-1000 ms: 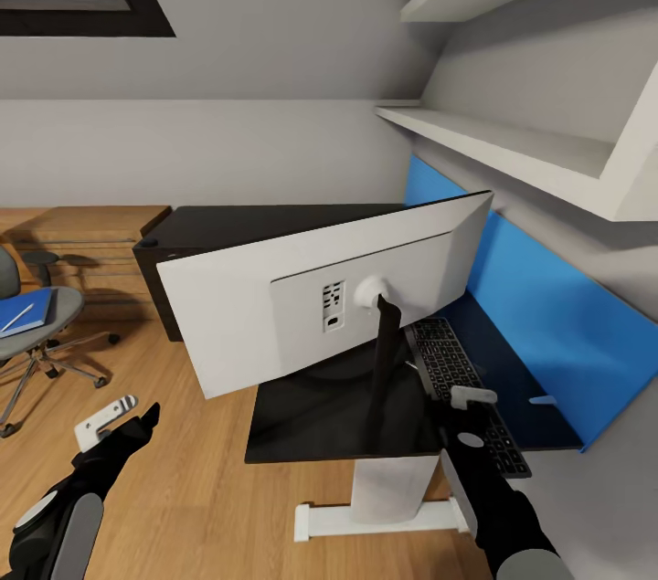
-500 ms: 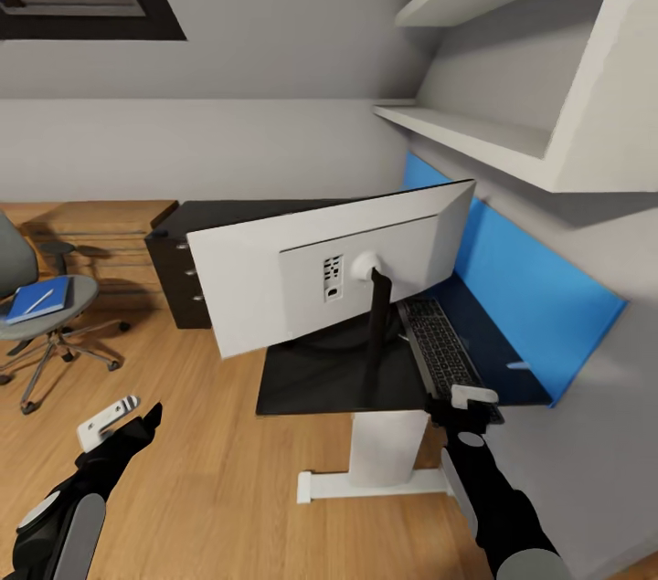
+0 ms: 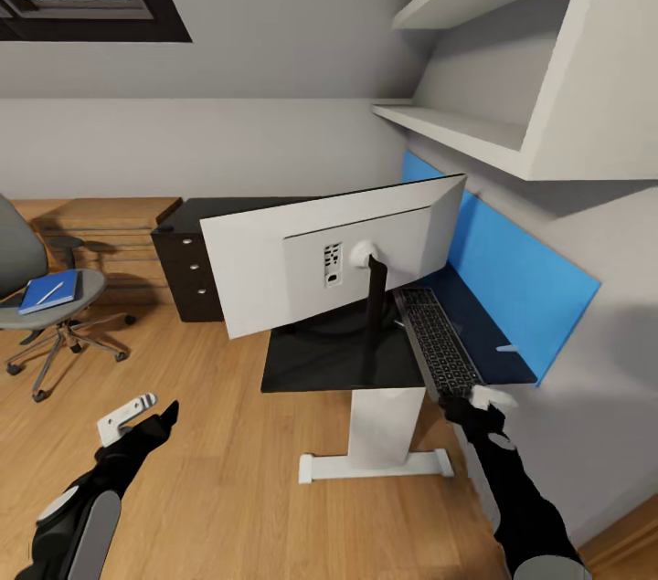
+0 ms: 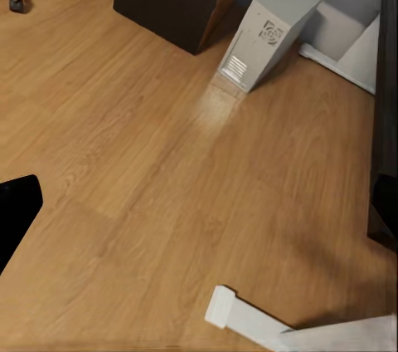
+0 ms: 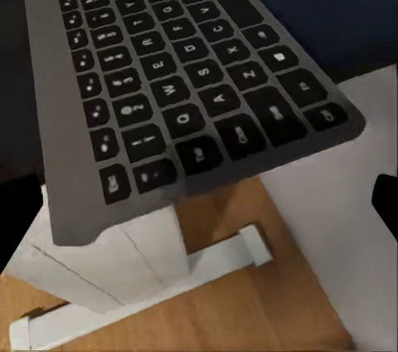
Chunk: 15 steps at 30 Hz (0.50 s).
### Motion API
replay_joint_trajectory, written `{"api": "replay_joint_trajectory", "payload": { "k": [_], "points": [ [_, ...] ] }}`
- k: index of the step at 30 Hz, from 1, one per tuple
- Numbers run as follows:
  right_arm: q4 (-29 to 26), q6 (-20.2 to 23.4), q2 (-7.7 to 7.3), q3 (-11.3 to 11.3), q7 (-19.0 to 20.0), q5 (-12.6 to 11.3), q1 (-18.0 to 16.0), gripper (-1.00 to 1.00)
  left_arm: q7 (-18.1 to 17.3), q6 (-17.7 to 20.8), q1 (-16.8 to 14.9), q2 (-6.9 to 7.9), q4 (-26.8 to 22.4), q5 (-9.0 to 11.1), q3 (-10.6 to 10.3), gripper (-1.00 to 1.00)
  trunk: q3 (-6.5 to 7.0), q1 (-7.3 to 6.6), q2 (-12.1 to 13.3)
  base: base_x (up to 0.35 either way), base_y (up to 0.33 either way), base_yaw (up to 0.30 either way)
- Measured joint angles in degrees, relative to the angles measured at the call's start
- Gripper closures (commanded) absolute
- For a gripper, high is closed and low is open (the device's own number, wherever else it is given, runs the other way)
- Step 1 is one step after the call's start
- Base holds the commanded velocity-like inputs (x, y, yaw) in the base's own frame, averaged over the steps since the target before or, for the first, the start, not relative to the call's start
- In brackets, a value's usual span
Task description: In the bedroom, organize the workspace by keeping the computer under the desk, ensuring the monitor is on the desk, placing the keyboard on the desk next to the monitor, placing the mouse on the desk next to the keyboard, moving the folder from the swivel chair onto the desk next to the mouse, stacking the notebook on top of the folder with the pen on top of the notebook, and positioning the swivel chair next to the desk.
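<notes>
Letters are printed in white on the black keys of the keyboard (image 5: 178, 78), as seen from the right wrist view. In the row nearest the keyboard's front edge but one, Z, X, C and V can be made out; in the row behind it, A, S, D and F; behind that, W, E and R. Some of the remaining key legends are too small or blurred to be read. No brand name, label, number or sign can be read on anything else around the keyboard.
</notes>
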Motion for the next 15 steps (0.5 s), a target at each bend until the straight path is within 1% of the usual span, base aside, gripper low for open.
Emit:
{"api": "replay_joint_trajectory", "payload": {
  "k": [1,3,4,6,7,8,9,10,12,13,14,15],
  "points": [
    [-1.7,0.2,-0.69,-3.3,5.2,-2.8,1.2,-1.00,0.0,0.0,0.0,0.02,0.1,0.0,-0.5,-1.00,0.00,0.00,0.0,-0.001,0.000,0.000],
    [-3.0,0.5,-1.67,-7.9,12.4,-7.3,2.6,-1.00,0.0,0.0,0.0,0.02,0.3,0.0,-0.8,-1.00,0.00,0.00,0.0,0.000,0.000,0.000],
    [-3.1,0.8,-1.87,-9.3,14.4,-8.4,2.8,-1.00,0.0,0.0,0.0,0.03,0.3,0.0,-0.9,-1.00,0.00,0.00,0.0,0.000,0.000,0.000],
    [-3.5,2.9,-2.47,-15.2,21.0,-13.8,3.2,-1.00,0.0,0.0,0.0,0.03,0.3,0.0,-1.0,-1.00,0.00,0.00,0.0,0.000,0.000,0.000],
    [-3.5,3.8,-2.57,-16.8,22.5,-15.3,3.3,-1.00,0.0,0.0,0.0,0.03,0.4,0.0,-1.0,-1.00,0.00,0.00,0.0,0.000,0.000,0.000],
    [-3.6,7.7,-2.81,-21.0,26.2,-19.5,3.4,-1.00,0.0,-0.1,0.0,0.03,0.4,0.0,-1.0,-1.00,0.00,0.00,0.0,0.000,0.000,0.000],
    [-3.6,9.1,-2.87,-22.5,27.3,-20.9,3.5,-1.00,0.0,-0.1,0.0,0.03,0.4,-0.1,-1.0,-1.00,0.00,0.00,0.0,0.000,0.000,0.000],
    [-3.6,13.5,-3.01,-25.7,29.3,-24.0,3.5,-1.00,0.0,-0.1,0.0,0.03,0.5,0.0,-1.0,-1.00,0.00,0.00,0.0,0.000,0.000,0.000],
    [-3.6,20.0,-3.11,-28.9,30.8,-27.5,3.6,-1.00,0.0,-0.1,0.0,0.03,0.6,-0.1,-1.0,-1.00,0.00,0.00,0.0,0.000,0.000,0.000],
    [-3.6,21.1,-3.11,-29.2,31.0,-28.0,3.6,-1.00,0.0,-0.2,0.0,0.03,0.6,-0.1,-1.1,-1.00,0.00,0.00,0.0,0.000,0.000,0.000],
    [-3.7,23.1,-3.13,-29.9,31.3,-28.8,3.6,-1.00,0.0,-0.2,0.0,0.03,0.7,-0.1,-1.1,-1.00,0.00,0.00,0.0,0.000,0.000,0.000],
    [-3.8,23.6,-3.14,-30.0,31.4,-29.0,3.6,-1.00,0.0,-0.2,0.0,0.01,0.7,-0.1,-1.1,-1.00,0.00,0.00,0.0,0.000,0.000,0.000]
  ]
}}
